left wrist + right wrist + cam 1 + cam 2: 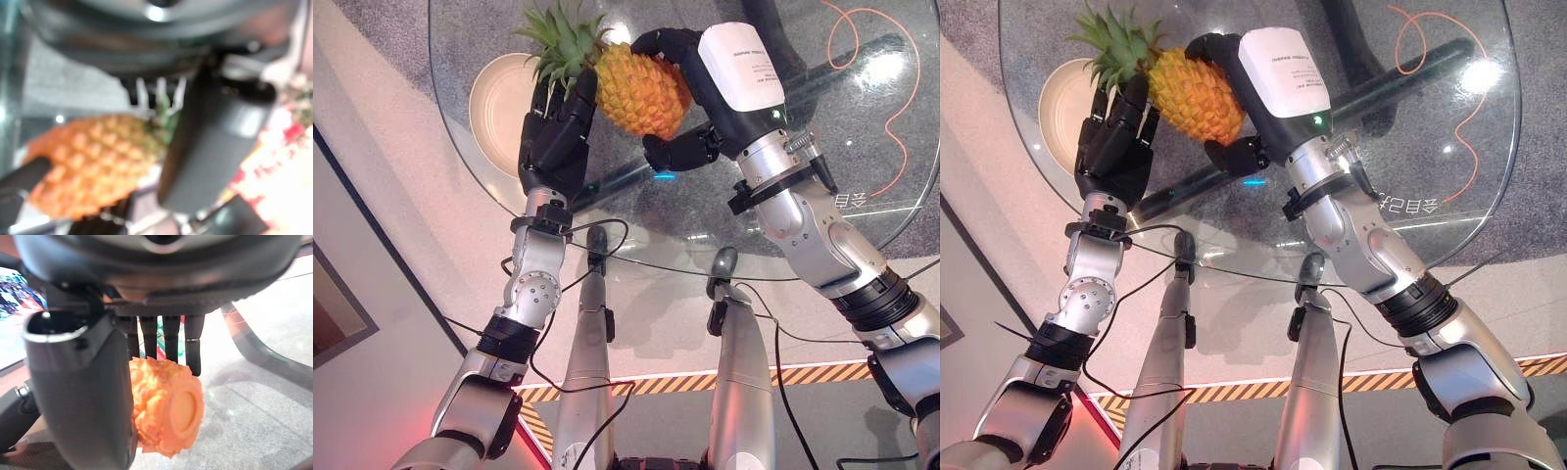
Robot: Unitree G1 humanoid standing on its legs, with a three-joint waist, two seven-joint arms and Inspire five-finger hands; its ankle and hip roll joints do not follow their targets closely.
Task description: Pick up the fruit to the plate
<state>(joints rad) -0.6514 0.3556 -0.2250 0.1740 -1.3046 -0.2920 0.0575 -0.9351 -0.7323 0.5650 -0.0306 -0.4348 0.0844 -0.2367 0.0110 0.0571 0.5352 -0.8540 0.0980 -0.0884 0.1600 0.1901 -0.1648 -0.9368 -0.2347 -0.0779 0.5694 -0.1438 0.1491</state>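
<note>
An orange pineapple (641, 88) with a green leafy crown hangs above the round glass table (862, 157). My right hand (715, 108) is shut on it, fingers curled over its far side and thumb under its near side; the right wrist view shows the fruit's base (168, 411) between the thumb (83, 391) and the fingers. My left hand (553, 142) stands open at the crown end, fingers straight up against the leaves and the fruit's shoulder. A cream plate (494, 108) lies on the glass just left of and behind the left hand, partly hidden by the hand and the leaves.
The glass top's rim curves close in front of both arms. A dark table base (822, 73) and an orange cord (891, 88) show through the glass on the right side. Grey floor lies beyond the table.
</note>
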